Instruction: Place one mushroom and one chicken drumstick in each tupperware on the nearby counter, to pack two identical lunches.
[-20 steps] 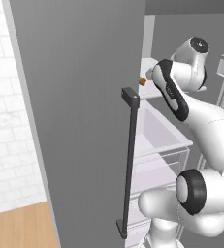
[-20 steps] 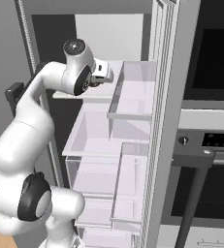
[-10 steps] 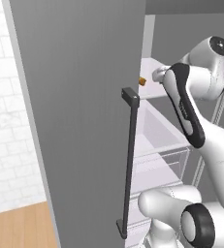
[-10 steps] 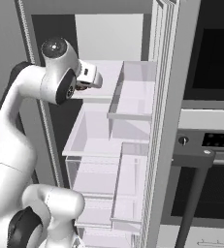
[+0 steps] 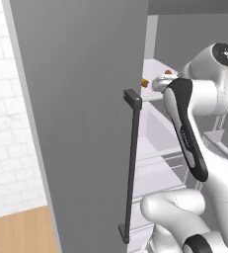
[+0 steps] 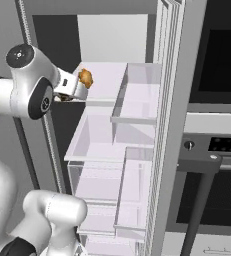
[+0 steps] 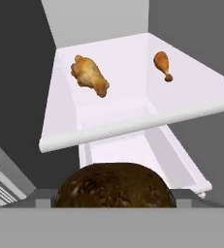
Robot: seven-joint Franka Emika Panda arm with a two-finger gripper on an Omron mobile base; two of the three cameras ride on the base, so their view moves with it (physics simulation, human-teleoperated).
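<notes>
Right now gripper [image 6: 62, 95] fingers clenched on brown mushroom [image 7: 114, 186], two chicken drumsticks [image 7: 89, 75] [image 7: 163, 65] lying on white fridge shelf [image 7: 133, 121]

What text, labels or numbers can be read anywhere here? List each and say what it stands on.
No readable text anywhere.
Oven control panel: faint marks beside the knob, too small and blurred to read.
Fridge door, fridge shelf, both chicken drumsticks and the mushroom at the gripper: no lettering.
</notes>
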